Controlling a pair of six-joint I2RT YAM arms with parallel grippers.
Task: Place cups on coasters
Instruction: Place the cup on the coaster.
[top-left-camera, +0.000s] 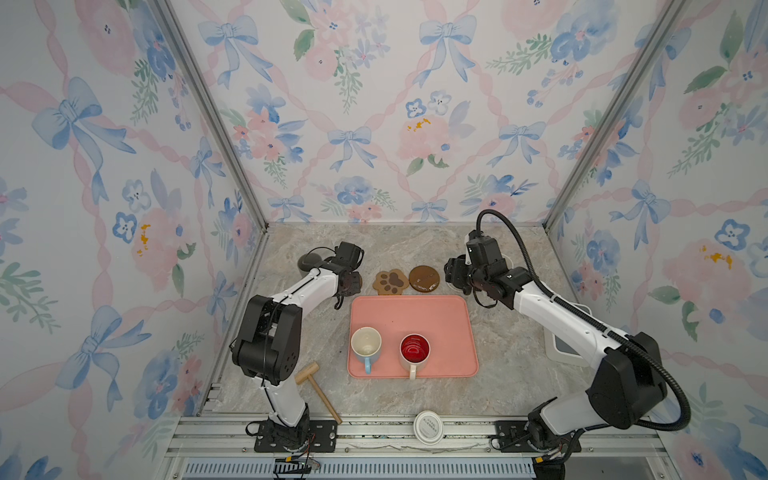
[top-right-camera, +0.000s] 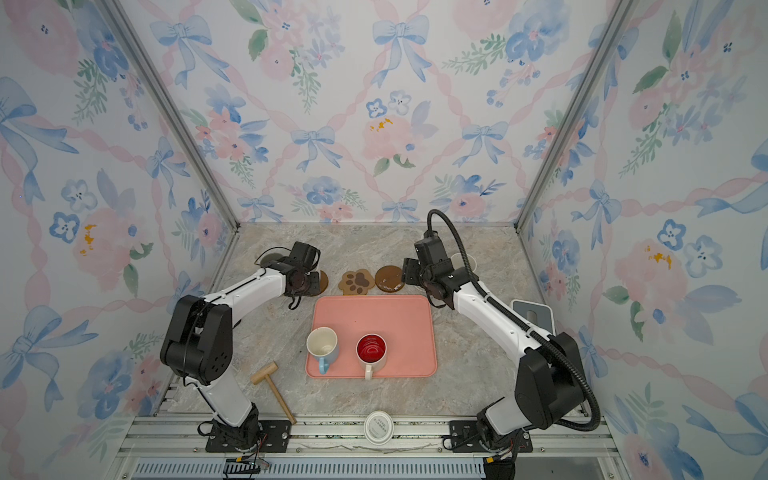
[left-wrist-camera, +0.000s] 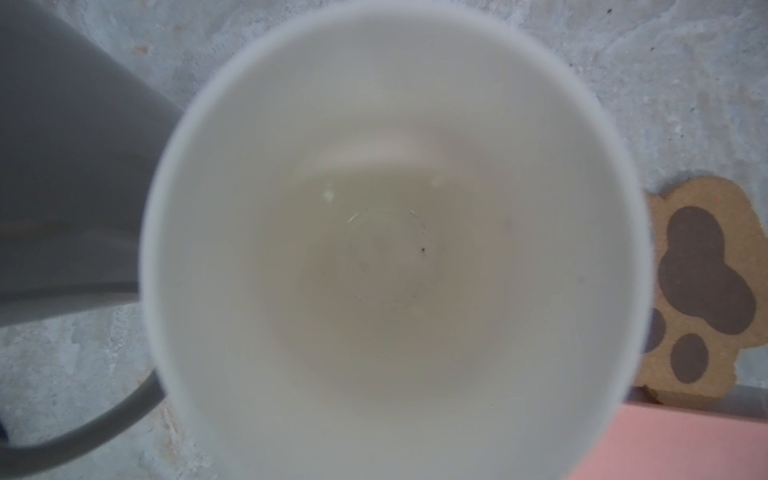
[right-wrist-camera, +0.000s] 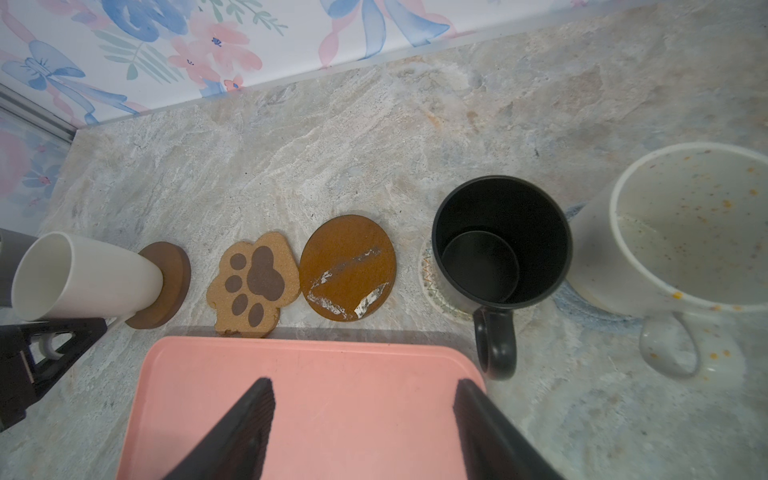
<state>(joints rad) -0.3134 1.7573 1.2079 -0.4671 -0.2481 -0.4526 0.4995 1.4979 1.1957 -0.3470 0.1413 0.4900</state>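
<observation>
The nearest risk is at the cream-white mug (right-wrist-camera: 87, 276), beyond the far left corner of the pink tray (top-left-camera: 411, 307). It rests on a brown wooden round coaster (right-wrist-camera: 166, 286), and the left gripper (right-wrist-camera: 41, 353) looks clamped on its handle. The wide-angle wrist view does not show whether the base sits flat, so letting go early could leave it rocking or hanging off the disc. The grey mug (left-wrist-camera: 62, 166) stands just beside it, further from the tray, and a careless pull-back of that arm could clip its handle. The paw-shaped coaster (right-wrist-camera: 253, 286) and the scuffed brown round coaster (right-wrist-camera: 347, 268), both bare just past the tray's far edge, look light enough to skid if a mug lands off-centre. The right gripper (right-wrist-camera: 365, 382) hangs over the tray's far edge, jaws apart and empty. Its arm passes near the black mug (right-wrist-camera: 500, 241) and the speckled mug (right-wrist-camera: 685, 232), which are already on woven coasters off the tray's far right corner. The light blue mug (top-left-camera: 365, 347) and the red-lined white mug (top-left-camera: 414, 351) wait near the tray's front edge, close together, so gripping one may nudge the other. The counter (top-left-camera: 507, 345) is smooth and marble-patterned. A wooden mallet (top-left-camera: 318, 390) and a white round lid (top-left-camera: 428, 428) lie in front of the tray. Floral, bow-printed walls on aluminium posts enclose three sides.
</observation>
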